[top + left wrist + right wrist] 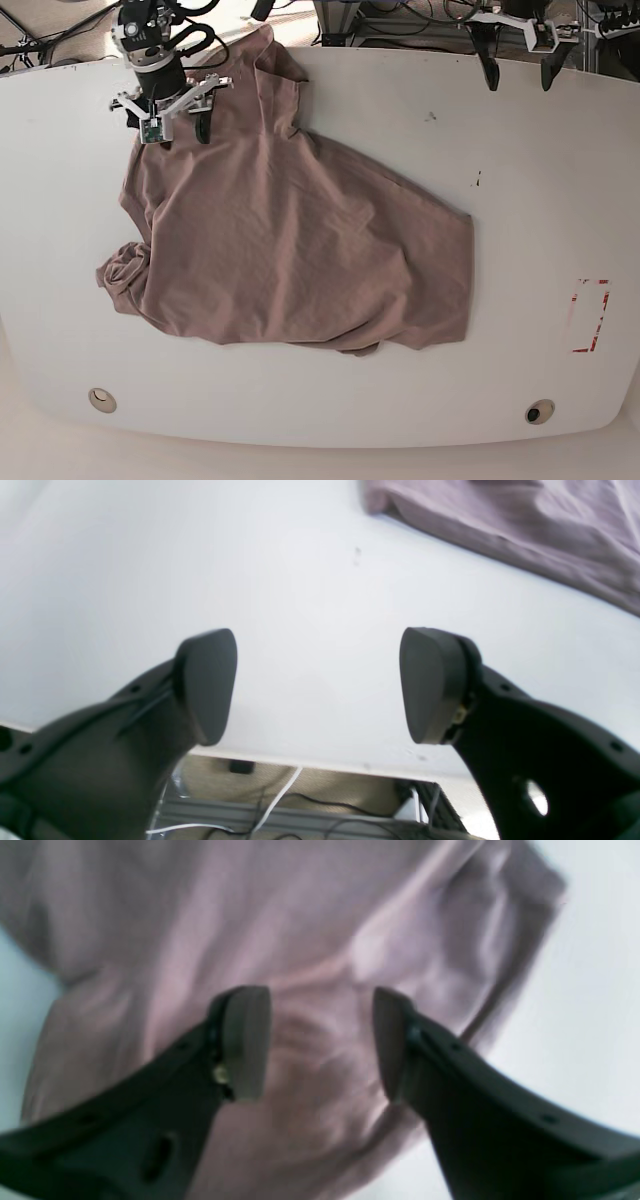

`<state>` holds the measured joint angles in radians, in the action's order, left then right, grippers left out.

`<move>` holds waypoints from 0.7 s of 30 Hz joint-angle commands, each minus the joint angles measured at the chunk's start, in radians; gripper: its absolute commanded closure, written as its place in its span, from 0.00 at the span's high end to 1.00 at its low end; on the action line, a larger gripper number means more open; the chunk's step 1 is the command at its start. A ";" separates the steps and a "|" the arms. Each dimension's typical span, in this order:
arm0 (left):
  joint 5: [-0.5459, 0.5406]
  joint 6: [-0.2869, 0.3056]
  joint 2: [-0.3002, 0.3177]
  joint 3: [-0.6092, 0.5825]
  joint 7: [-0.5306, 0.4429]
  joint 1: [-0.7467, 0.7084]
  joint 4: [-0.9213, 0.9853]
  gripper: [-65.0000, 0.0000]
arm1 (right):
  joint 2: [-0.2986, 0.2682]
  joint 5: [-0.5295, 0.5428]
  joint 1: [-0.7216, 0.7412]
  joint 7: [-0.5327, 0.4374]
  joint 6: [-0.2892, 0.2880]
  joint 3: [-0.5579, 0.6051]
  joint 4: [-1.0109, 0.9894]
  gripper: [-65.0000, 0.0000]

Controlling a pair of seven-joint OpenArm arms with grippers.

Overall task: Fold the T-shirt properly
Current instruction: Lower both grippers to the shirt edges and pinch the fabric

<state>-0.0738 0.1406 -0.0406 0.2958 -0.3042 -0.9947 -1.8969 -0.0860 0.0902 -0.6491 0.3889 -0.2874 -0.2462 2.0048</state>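
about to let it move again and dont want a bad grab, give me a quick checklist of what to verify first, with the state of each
1. left end effector open and holding nothing: ok
2. right end effector open, with the t-shirt between or below its fingertips: ok
3. right end effector touching the cloth: cannot tell, no view shows the gap
4. t-shirt spread flat, no bunching: not ok, it is wrinkled, with a rolled-up bunch at the base view's left edge
5. t-shirt folded properly: not ok, its outline is uneven
6. whole t-shirt lying over the table: cannot tell, its far end runs up to the table's edge by the right arm
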 commanded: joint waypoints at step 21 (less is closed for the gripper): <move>0.059 0.001 0.020 0.023 0.066 0.155 -0.010 0.74 | -0.019 0.199 0.481 0.575 -0.384 -0.503 -0.089 0.57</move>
<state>-0.0116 0.1482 -0.0265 0.3145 -0.2100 -0.8318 -1.8919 -0.0944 0.2684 -0.1749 0.9703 -0.6319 -0.7128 1.9041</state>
